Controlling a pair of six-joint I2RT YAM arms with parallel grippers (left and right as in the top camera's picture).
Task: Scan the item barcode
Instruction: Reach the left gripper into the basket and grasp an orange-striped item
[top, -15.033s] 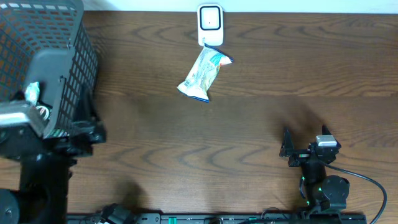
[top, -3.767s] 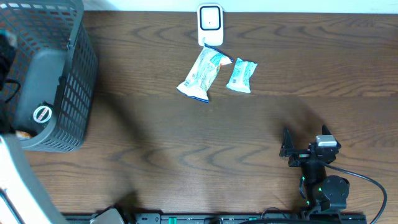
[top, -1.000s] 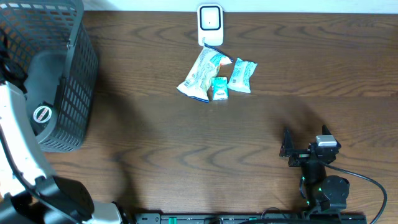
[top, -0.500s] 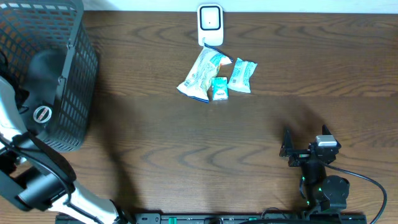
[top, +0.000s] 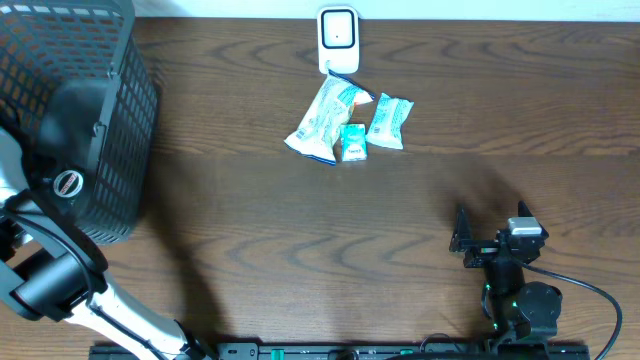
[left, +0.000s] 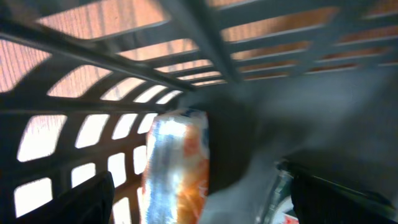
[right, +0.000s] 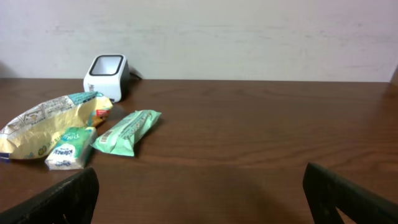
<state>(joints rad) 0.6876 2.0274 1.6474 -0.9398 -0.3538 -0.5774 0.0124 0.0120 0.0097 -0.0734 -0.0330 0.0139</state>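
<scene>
At far left, the left gripper is inside a grey plastic lattice basket, fingers spread wide and holding nothing. An orange-and-white crinkly packet lies just ahead between them. At the far middle of the dark wooden table, a white barcode scanner stands beside a pale snack bag, a small green packet and a mint-green wrapped bar. At lower right, the right gripper sits with fingers spread, empty.
</scene>
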